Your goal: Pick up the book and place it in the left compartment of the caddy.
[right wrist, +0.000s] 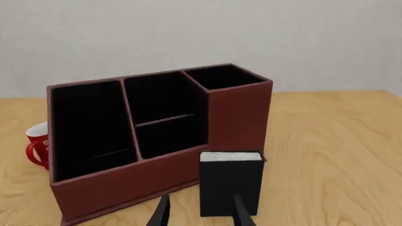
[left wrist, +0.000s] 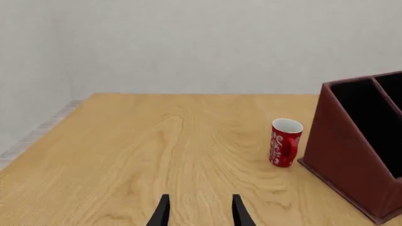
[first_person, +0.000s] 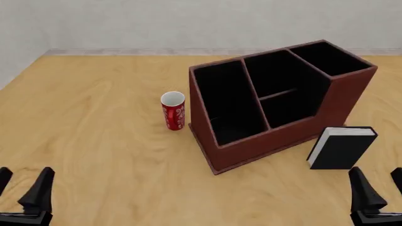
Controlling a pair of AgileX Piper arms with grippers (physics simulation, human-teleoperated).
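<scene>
Nearest to us in the front view are our two grippers, one at each lower corner. Our left gripper [first_person: 24, 181] hangs low over bare wood with its two fingers spread apart and nothing between them; the left wrist view shows the same gap over the table [first_person: 94, 141]. Our right gripper [first_person: 375, 181] is likewise spread, its fingers parted and holding nothing.

Just beyond the right gripper stands one book [first_person: 340, 148], upright on the table, black-covered, with its white page edges facing up and to the left. In the right wrist view the book [right wrist: 230, 182] sits right ahead of the fingertips, its lower edge showing between them, though we cannot tell whether they touch it. It stands just beside the near right corner of the caddy [first_person: 264, 146], outside it.

We count one caddy, a reddish-brown box set at an angle, with four black-lined slots. The left compartment [first_person: 227, 101] is the long undivided one; two shorter slots lie in the middle and one at the far right.

One red-and-white mug [first_person: 173, 110] stands upright just left of the caddy, apart from it.
</scene>
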